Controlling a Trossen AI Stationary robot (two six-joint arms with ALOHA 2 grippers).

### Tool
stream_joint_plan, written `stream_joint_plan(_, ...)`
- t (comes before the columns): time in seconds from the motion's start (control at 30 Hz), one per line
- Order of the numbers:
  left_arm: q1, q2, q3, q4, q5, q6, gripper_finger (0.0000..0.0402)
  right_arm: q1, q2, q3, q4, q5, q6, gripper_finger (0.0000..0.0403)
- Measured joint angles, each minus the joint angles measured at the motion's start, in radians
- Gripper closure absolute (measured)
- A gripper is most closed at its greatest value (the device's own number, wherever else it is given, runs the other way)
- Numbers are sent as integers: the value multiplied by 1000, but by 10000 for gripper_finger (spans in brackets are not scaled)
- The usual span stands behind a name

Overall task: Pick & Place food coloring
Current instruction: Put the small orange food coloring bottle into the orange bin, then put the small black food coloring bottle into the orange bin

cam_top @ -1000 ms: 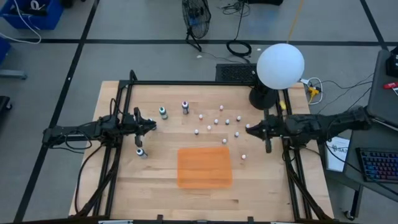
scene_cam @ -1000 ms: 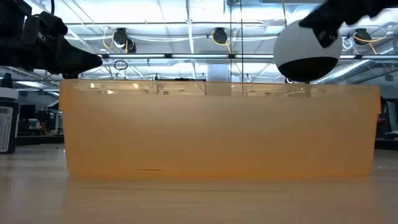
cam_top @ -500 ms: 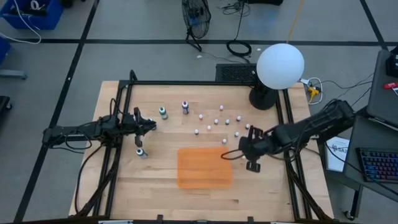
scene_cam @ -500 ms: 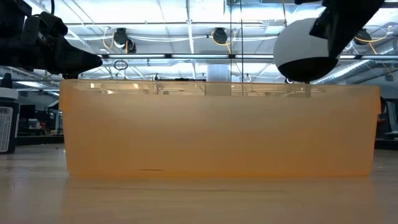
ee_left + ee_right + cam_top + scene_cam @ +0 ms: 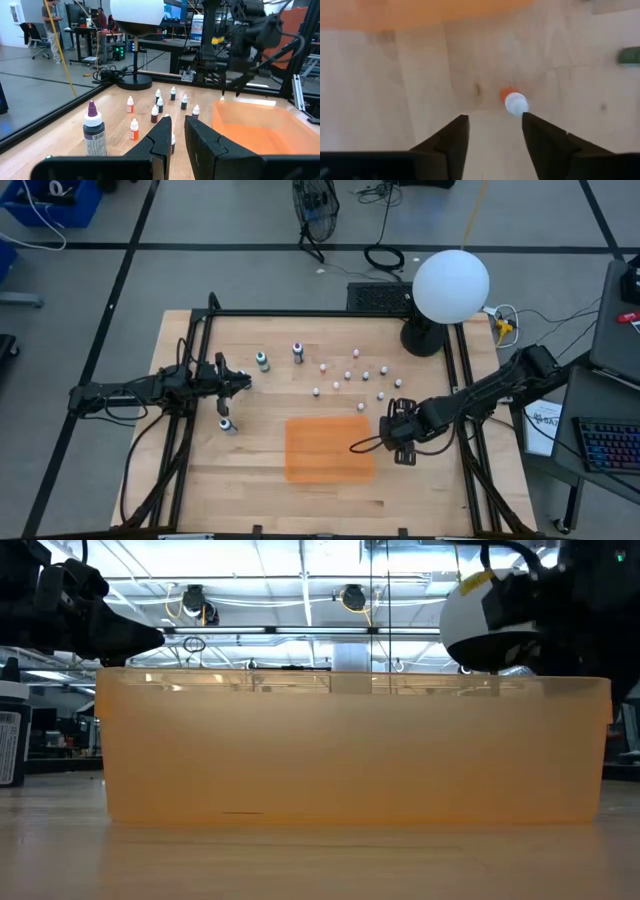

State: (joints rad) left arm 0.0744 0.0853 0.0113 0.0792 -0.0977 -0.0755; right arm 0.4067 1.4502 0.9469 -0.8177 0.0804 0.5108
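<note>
Right gripper [image 5: 400, 442] hangs with its fingers spread just beside the orange bin [image 5: 329, 447], directly over a small white-capped orange bottle [image 5: 513, 101], seemingly lined up to grasp it, while left gripper [image 5: 243, 381], fingers nearly together, waits near the larger bottles [image 5: 262, 361].

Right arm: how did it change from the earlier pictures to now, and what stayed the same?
The right gripper came down and toward the front, beside the orange bin, and now hangs open above a small orange bottle. Nothing was grasped. The left gripper, bin and other bottles did not move.
</note>
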Motion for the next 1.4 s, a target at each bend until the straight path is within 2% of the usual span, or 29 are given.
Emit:
stream_joint_plan(0.23, 0, 0, 0, 0, 0, 0, 346, -4, 4, -82, 100, 3, -28, 209)
stream_joint_plan(0.47, 0, 0, 0, 0, 0, 0, 346, -13, 5, -91, 126, 27, -44, 212)
stream_joint_plan(0.67, 0, 0, 0, 0, 0, 0, 346, -17, 5, -91, 225, 44, -86, 209)
stream_joint_plan(0.9, 0, 0, 0, 0, 0, 0, 346, -76, -103, -91, 13, 194, -139, 213)
stream_joint_plan(1.03, 0, 0, 0, 0, 0, 0, 346, -150, -199, -90, -71, 262, -133, 209)
stream_joint_plan(1.2, 0, 0, 0, 0, 0, 0, 346, -335, -248, -90, -123, 261, -137, 200)
stream_joint_plan(1.4, 0, 0, 0, 0, 0, 0, 346, -568, -233, -90, -102, 157, -254, 191)
